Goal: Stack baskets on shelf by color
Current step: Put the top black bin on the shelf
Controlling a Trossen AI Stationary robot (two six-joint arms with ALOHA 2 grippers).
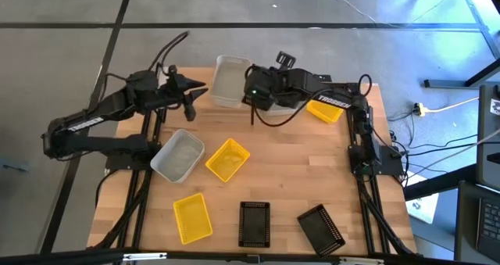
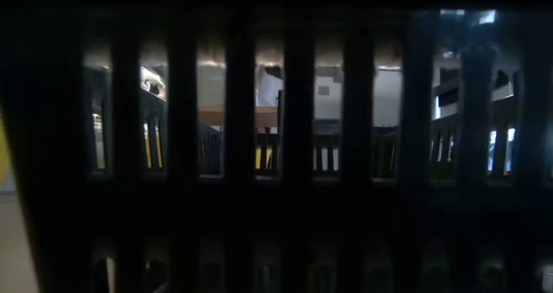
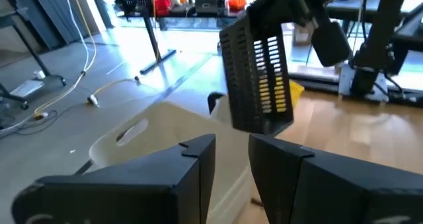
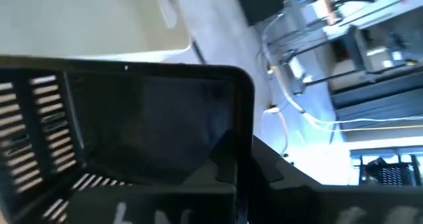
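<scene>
- Your right fingers (image 4: 241,178) pinch the black bin (image 3: 258,75) above the white bin (image 1: 229,81); a tilt may drop it.
- Left fingers (image 3: 231,161) stand part open, empty, beside the white bin; you could knock it.

Overhead looks straight down on my whole table (image 1: 297,171). The low camera peers level through a black basket (image 2: 276,155) pressed close. Both wrist cameras share another black basket (image 3: 258,78).
</scene>
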